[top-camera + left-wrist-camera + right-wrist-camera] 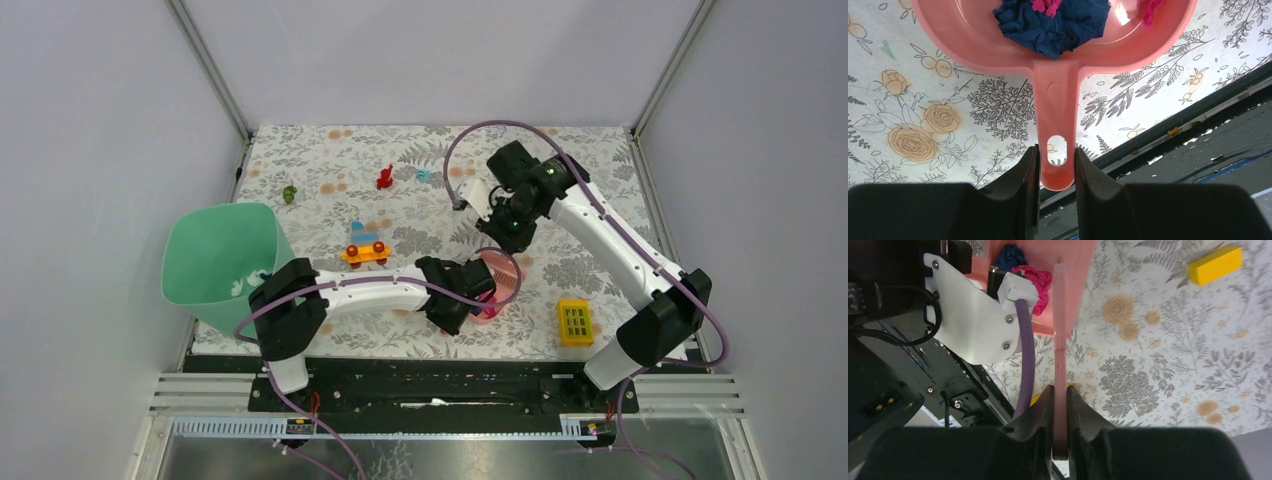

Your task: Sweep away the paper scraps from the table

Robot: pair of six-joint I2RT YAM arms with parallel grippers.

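My left gripper (470, 292) (1057, 156) is shut on the handle of the pink dustpan (500, 272) (1057, 100), which rests on the table (320, 150) near its front middle. A navy scrap (1053, 25) (1009, 255) and magenta scraps (1045, 5) (1035, 280) lie in the pan. My right gripper (515, 228) (1060, 396) is shut on the pink brush handle (1060, 340), just behind the pan; the bristles are hidden. A red scrap (384, 178), a teal scrap (424, 175) and a green scrap (289, 193) lie on the far table.
A green bin (220, 255) stands tilted at the table's left edge. A small orange, blue and yellow toy (364, 250) sits left of the pan. A yellow block with holes (575, 322) (1215, 264) lies front right. The black rail (440, 375) runs along the front.
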